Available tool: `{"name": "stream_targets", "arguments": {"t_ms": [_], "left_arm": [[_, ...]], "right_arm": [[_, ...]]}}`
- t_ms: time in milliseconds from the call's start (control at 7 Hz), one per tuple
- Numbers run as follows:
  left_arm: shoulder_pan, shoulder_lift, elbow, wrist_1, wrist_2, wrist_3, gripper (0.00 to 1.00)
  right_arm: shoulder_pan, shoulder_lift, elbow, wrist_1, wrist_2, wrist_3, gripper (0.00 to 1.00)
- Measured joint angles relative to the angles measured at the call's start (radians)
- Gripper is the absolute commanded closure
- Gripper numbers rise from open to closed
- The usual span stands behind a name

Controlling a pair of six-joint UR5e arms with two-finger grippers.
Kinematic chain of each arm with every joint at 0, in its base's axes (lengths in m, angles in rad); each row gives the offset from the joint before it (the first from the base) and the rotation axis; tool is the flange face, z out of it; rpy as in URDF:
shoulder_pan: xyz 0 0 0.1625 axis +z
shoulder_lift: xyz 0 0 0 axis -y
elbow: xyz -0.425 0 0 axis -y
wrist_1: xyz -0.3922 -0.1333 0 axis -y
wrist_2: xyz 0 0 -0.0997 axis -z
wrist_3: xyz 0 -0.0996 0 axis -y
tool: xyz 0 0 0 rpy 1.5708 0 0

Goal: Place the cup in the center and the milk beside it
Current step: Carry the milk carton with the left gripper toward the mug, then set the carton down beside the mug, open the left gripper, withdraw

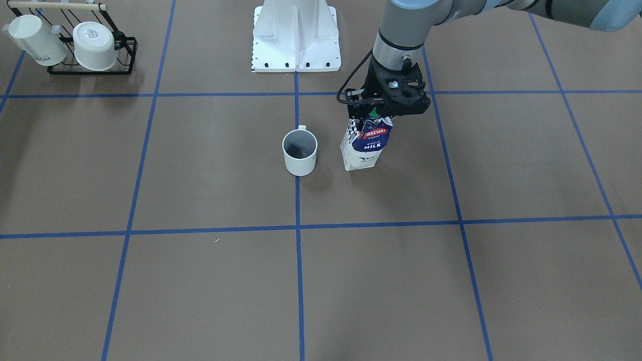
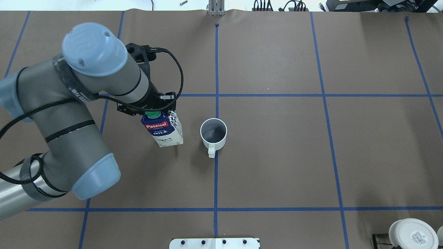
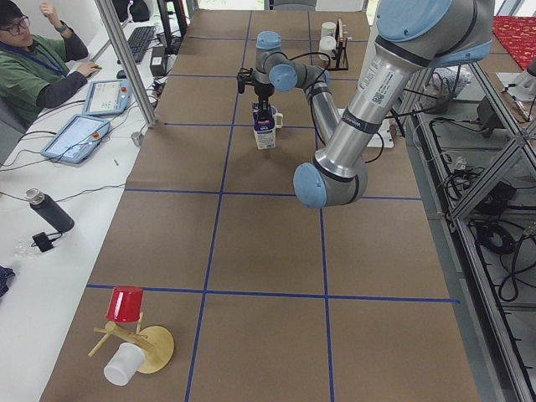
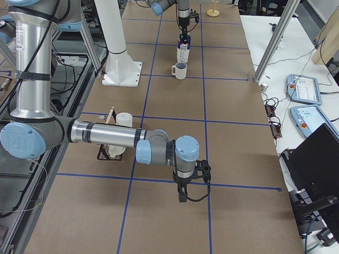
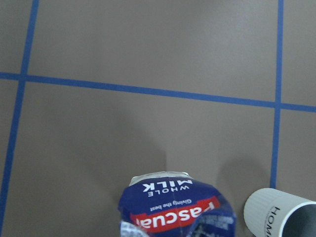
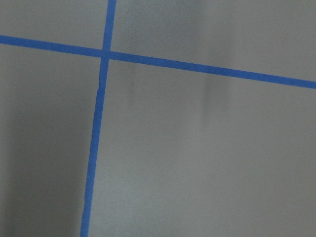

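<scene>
The cup [image 1: 300, 150] stands upright on the table's middle blue line, a small white mug with a dark inside; its handle [image 2: 211, 152] points toward the robot. Close beside it, on the robot's left, is the milk [image 1: 365, 145], a blue and white "Pascual" carton with a green cap, leaning slightly. My left gripper [image 1: 373, 114] comes down on the carton's top and is shut on it. The left wrist view shows the milk [image 5: 175, 207] with the cup [image 5: 279, 215] to its right. My right gripper [image 4: 183, 197] hangs low over bare table far from both; I cannot tell whether it is open or shut.
A black wire rack [image 1: 90, 65] with two white mugs sits at the table's corner on the robot's right. The white robot base [image 1: 296, 35] is behind the cup. A wooden mug stand with a red cup [image 3: 126, 306] lies at the left end. A person [image 3: 33, 59] sits beside the table.
</scene>
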Motion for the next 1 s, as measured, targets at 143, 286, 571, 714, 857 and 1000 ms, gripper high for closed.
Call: {"name": "stream_targets", "arguments": {"t_ms": [143, 286, 571, 714, 857, 1000], "left_arm": [[0.015, -0.031, 0.030, 0.004, 0.012, -0.006, 0.99], [0.026, -0.058, 0.057, 0.005, 0.021, -0.008, 0.97], [0.044, -0.084, 0.089, 0.006, 0.026, -0.010, 0.61], [0.050, -0.084, 0.092, 0.004, 0.027, -0.009, 0.24], [0.054, -0.084, 0.092, 0.003, 0.027, -0.008, 0.02], [0.055, -0.083, 0.087, 0.003, 0.027, -0.007, 0.01]], "right_arm": [[0.000, 0.000, 0.000, 0.000, 0.000, 0.000, 0.00], [0.000, 0.000, 0.000, 0.000, 0.000, 0.000, 0.00], [0.000, 0.000, 0.000, 0.000, -0.001, 0.000, 0.00], [0.000, 0.000, -0.001, 0.000, -0.001, 0.000, 0.00], [0.000, 0.000, -0.001, 0.000, 0.000, 0.000, 0.00], [0.000, 0.000, -0.001, 0.000, -0.001, 0.000, 0.00]]}}
